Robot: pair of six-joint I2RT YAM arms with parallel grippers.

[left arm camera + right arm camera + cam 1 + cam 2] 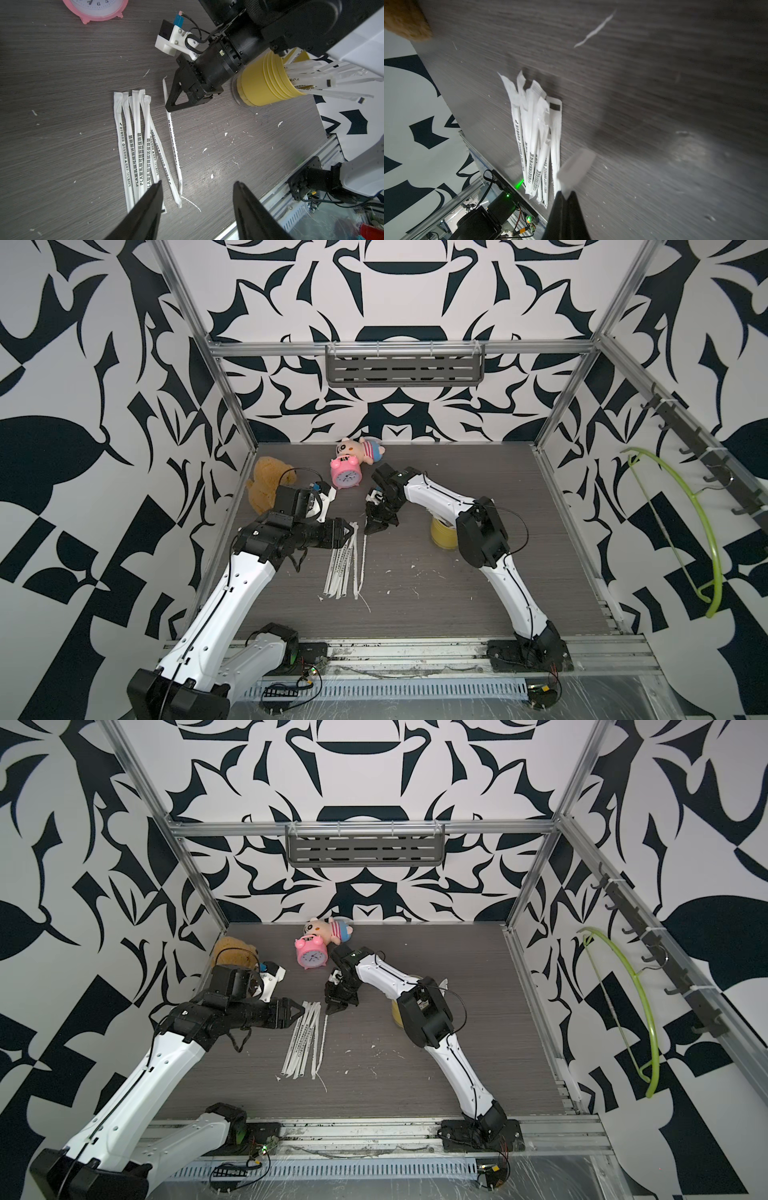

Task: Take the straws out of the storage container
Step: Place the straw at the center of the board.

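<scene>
The right end effector [369,531] is pinched tight on a single straw [173,145], gripping it near its far end. The rest of that straw runs toward the near edge of the dark wood-grain desk [457,605], low over the desk or on it; I cannot tell which. Just to its left, a small pile of paper-wrapped straws [343,568] lies flat on the desk, roughly side by side and overlapping a little.

The left end effector [197,181] hangs over the far end of that pile with its jaws spread wide and nothing between them.

The yellow cup [266,83] stands upright to the right, partly hidden behind the right arm in both top views. More wrapped straws poke out of its mouth. A pink alarm clock [346,475] sits farther back, and white paper scraps [409,568] dot the desk.
</scene>
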